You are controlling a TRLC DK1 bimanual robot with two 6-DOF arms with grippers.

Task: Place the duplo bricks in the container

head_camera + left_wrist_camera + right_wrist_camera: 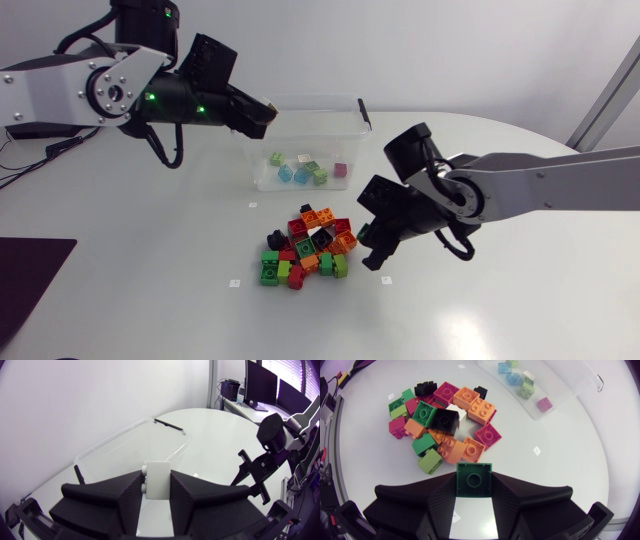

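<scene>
Our left end effector [258, 122] clamps a white duplo brick [157, 479] at the clear container's [345, 140] left rim, the nearer arm. Our right end effector [372, 238] grips a green brick [474, 480] beside the brick pile [305, 250]; the container lies beyond it.

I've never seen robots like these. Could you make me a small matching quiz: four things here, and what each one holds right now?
Column one:
1. left end effector
2. right end effector
3. container
4. table

Column two:
A. a pile with orange bricks
B. one white brick
C. one green brick
D. blue bricks

Pairs: 1-B, 2-C, 3-D, 4-A.
</scene>
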